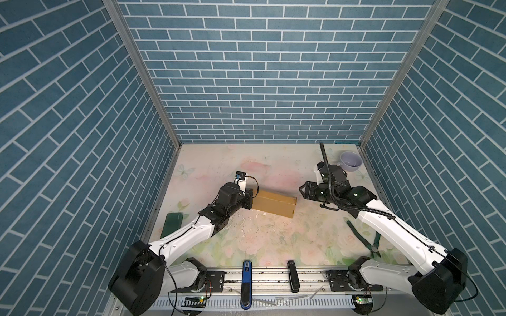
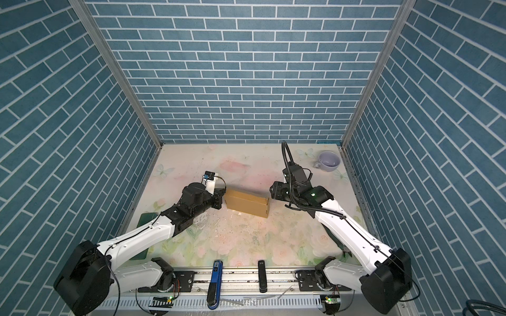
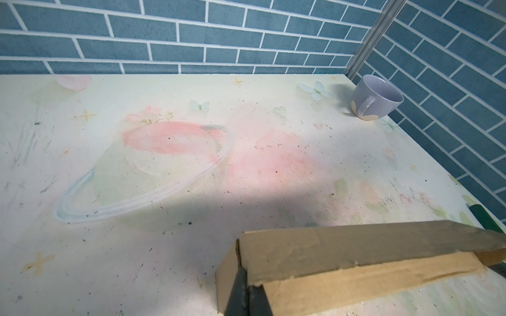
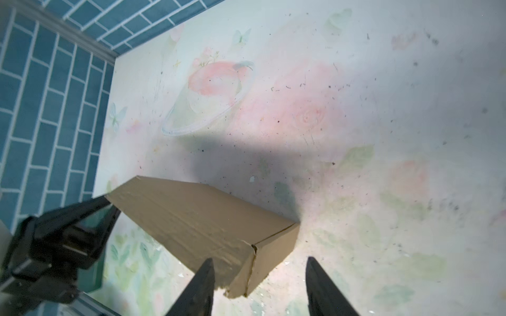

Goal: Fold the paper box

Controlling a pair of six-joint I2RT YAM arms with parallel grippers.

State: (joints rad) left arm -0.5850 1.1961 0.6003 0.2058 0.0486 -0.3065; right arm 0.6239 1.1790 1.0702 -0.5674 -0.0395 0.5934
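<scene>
Jaws of the left gripper pinch the paper box end, likely anchoring it for folding; right gripper jaws hang half-open, empty, opposite.

A lilac mug stands at the floral table's far right corner, a green slab by its left edge.

Scuffed floral table — paper box near its middle, lilac mug in far-right corner

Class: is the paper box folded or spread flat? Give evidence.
Folded. In both top views the paper box shows a closed top and upright walls; no flaps lie spread.
</scene>
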